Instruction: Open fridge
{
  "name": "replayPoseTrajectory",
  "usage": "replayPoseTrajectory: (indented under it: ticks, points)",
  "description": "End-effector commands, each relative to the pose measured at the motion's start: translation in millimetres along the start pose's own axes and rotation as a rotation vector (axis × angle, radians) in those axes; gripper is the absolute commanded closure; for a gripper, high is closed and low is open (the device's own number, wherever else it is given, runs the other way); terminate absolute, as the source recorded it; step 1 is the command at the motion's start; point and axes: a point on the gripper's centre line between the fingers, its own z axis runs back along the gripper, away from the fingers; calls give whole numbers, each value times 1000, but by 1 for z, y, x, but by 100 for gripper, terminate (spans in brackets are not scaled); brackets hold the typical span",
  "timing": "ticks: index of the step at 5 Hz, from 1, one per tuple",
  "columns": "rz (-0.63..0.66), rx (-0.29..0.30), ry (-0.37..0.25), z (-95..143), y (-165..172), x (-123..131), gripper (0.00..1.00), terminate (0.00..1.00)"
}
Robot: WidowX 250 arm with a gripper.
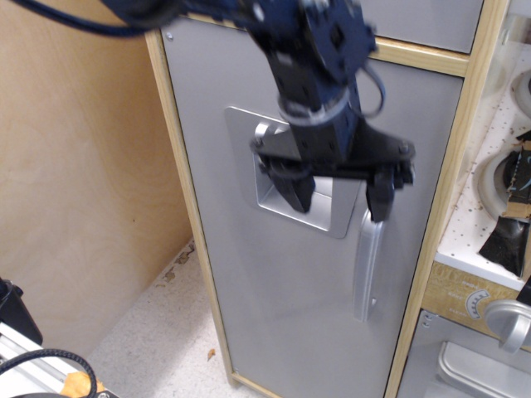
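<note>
one claw (340,196) hangs nearest the camera, dark blue and black, its two fingers (297,189) spread wide apart and pointing down, pinching nothing. one finger sits in front of the recessed dispenser panel (282,186), the other finger tip is at the top of the handle (367,267); whether it touches the handle cannot be told. the arm (311,58) behind the claw reaches in from the upper left and is blurred.

one fridge (315,249) fills the middle of the view: a tall cabinet with a light wood frame (187,207) and a flat silver-grey door, shut flush in the frame. the door carries one recessed panel, mostly hidden by the claw, so its knobs cannot be counted here, and one curved vertical silver handle on its right side, below the claw.

at the lower right one small silver oven door (469,365) shows, with one round knob (508,322) above it. higher on the right a white speckled counter (481,224) carries two round stove burners (498,186), only partly in view; dark items lie at its edge, too cut off to name.

left of the fridge stands one plain wooden wall (83,166), and below it a pale speckled floor (158,332). in the lower left corner a black cable (50,361) curls over some equipment.
</note>
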Motion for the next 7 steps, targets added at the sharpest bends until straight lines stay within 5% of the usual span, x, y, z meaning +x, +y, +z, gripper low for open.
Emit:
replayPoseTrajectory:
  ticks: [1, 5, 6, 7]
  points:
    - [-125, -31, -30, -35, -11, 24, 0, 0]
    - [-198, -46, -105, -81, -21, 32, 0, 0]
    - [-196, -28, -95, -79, -19, 35, 100, 0]
    - [-197, -7, -91, -77, -19, 30, 100, 0]
